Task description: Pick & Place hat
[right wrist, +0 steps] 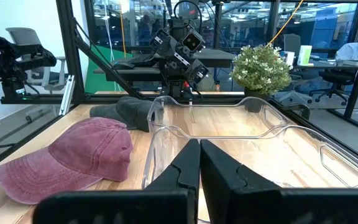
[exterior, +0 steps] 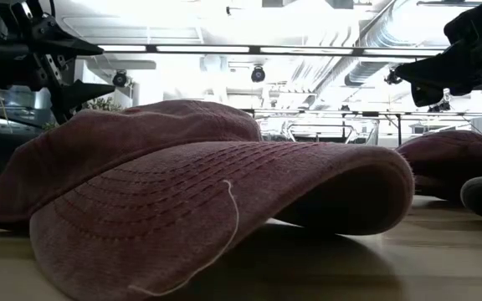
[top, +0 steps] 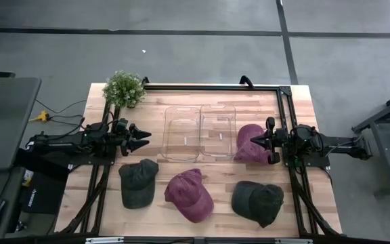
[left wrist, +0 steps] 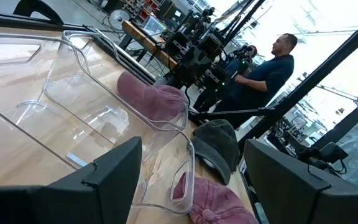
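While the right hand hovers closed and empty over a maroon hat beside the clear bins, the left hand waits open opposite; three more hats lie along the tabletop.

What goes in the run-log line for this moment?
left gripper: open, hovering | right gripper: shut, empty, over maroon hat | clear bins: empty | hats placed: none

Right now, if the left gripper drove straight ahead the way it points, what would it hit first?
The left gripper, open, points across the table at the nearer clear plastic bin, so its wall would likely come first. The gripper's height over the rim is unclear; it might pass above.
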You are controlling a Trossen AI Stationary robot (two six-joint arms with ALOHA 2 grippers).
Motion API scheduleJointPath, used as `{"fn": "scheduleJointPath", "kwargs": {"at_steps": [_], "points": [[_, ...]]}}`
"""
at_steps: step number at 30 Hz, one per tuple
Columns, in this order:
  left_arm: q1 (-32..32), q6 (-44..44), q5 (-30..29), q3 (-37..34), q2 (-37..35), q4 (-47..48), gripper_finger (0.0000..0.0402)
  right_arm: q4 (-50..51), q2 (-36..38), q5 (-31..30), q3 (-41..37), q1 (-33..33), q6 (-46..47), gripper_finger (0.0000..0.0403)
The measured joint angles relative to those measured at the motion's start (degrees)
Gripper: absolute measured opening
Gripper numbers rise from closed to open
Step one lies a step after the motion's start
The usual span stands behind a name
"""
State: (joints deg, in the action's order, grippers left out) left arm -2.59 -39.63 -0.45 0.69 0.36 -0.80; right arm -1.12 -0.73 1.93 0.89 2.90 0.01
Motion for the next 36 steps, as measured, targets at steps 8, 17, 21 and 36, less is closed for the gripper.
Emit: {"fn": "scheduleJointPath", "kwargs": {"at_steps": [8, 17, 21, 36], "points": [[-0.01, -6.81, 0.02, 0.0, 0.0, 0.0, 0.0276, 0.0, -0.02, 0.0, 0.02, 0.0, -0.02, 0.0006], [-0.02, -7.02, -1.66, 0.0, 0.01, -0.26, 0.0276, 0.02, -0.02, -0.02, 0.02, 0.0, -0.02, 0.0007], [-0.02, -4.44, -1.66, 0.0, 0.01, -0.26, 0.0276, 0.01, -0.02, -0.02, 0.0, 0.0, 0.0, 0.0008], [-0.02, -1.16, -2.81, 4.01, 0.26, 0.98, 0.0276, 0.01, -0.01, 0.0, 0.0, 0.0, -0.02, 0.0007]]}}
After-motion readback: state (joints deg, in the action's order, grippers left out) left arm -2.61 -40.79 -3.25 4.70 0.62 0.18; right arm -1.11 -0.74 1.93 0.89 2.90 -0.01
